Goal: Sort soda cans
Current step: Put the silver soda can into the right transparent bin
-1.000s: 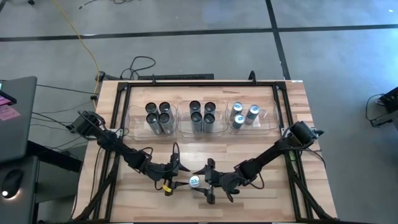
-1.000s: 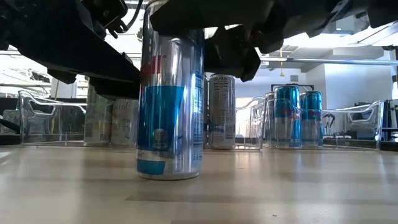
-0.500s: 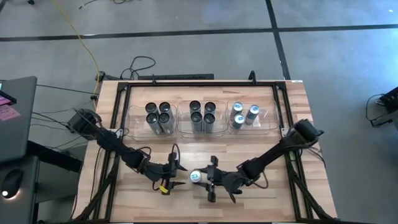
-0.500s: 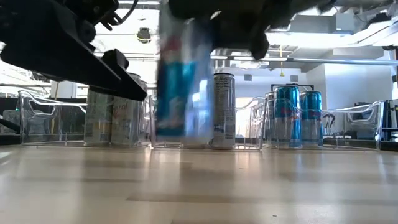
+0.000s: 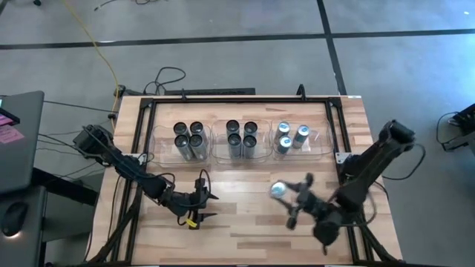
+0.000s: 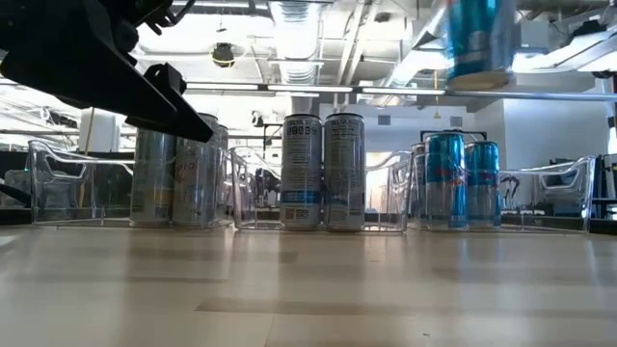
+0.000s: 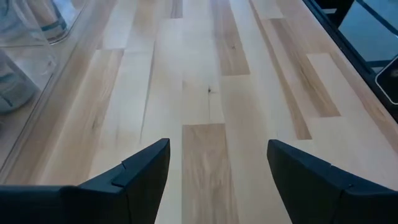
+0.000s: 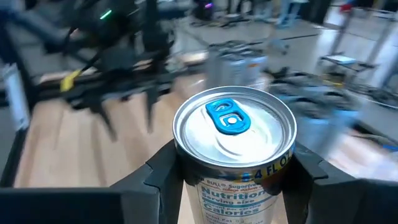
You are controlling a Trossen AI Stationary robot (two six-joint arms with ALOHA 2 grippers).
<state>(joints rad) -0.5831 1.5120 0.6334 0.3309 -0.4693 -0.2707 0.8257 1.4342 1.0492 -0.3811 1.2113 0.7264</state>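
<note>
R gripper pinches a blue-top soda can aloft, bins just beyond it; L gripper, jaws spread, hovers empty over table.

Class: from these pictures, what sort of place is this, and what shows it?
Probably a robotics lab or workshop: a wooden table on a bare concrete floor, loose cables, and exposed ceiling ducts behind.

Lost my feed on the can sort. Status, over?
Right gripper shut on blue-tab can, lifted off table. Left gripper open, empty, low over front boards. Right bin holds three blue cans; nothing in the way.
</note>
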